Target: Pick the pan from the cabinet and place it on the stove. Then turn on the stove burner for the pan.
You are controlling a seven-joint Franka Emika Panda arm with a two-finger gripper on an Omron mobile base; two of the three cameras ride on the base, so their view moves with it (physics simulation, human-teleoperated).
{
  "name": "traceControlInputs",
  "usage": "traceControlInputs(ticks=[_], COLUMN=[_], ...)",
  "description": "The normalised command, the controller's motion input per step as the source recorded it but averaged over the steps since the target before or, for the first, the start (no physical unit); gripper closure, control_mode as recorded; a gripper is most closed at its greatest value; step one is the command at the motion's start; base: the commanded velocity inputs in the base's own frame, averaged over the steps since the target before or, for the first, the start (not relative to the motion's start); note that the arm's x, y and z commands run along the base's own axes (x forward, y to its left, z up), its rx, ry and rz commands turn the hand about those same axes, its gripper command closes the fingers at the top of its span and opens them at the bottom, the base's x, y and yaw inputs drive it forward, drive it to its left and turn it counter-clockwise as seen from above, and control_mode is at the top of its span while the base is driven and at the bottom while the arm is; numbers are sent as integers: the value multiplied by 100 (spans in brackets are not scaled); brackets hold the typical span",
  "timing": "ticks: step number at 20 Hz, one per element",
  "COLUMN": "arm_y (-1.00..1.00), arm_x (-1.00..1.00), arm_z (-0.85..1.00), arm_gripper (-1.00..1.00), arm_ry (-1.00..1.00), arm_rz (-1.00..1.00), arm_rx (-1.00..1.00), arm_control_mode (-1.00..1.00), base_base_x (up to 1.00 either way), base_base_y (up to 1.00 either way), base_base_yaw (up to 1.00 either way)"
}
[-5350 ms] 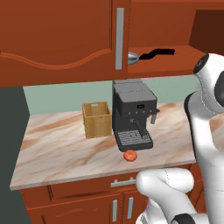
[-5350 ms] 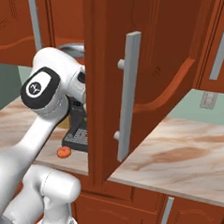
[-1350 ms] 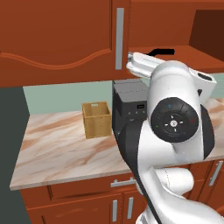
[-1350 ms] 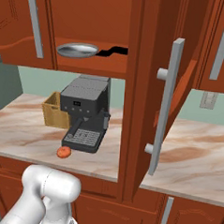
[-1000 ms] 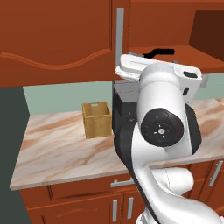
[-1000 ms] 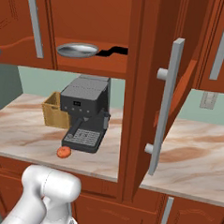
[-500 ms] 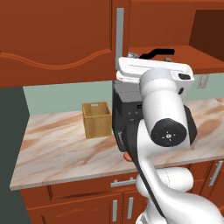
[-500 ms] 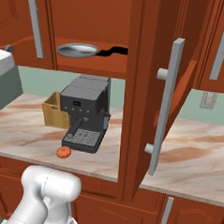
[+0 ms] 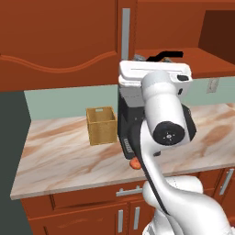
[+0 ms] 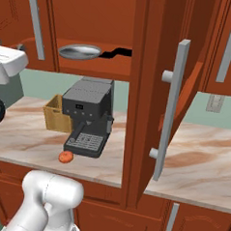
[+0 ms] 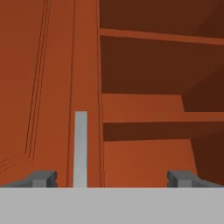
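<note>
Rising since half a second ago, the arm has brought its pincer point(image 11: 111, 178) up facing the open cabinet point(image 10: 140, 65), fingertips point(image 11: 43, 178) spread wide with nothing between them. On the cabinet's lower shelf the pan point(image 10: 80, 51) sits directly above the coffee machine point(image 10: 87, 115) on the counter point(image 10: 202, 161).

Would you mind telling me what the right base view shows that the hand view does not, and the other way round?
Right base view alone: the pan lying on the cabinet's lower shelf with its dark handle pointing right, a coffee machine, a wicker box, a small orange-red fruit on the marble counter, and the open door's long bar handle.

Hand view alone: the two fingertips set wide apart, nothing between them, facing bare upper shelves.

Both: the red-brown cabinet interior standing open.
</note>
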Motion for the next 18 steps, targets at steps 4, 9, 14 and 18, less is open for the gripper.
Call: traceControlInputs(ticks=[4,9,14,18], arm_y=[12,17,10,0], arm_x=[41,38,37,38], arm_z=[0,0,0,0], arm_gripper=[-100,-100,-100,-100], arm_ry=[0,0,0,0], arm_rz=[0,0,0,0], arm_rx=[-4,-4,-3,-1], arm_control_mode=[-100,-100,-100,-100], base_base_x=[0,0,0,0], base_base_y=[0,0,0,0], base_base_yaw=[0,0,0,0])
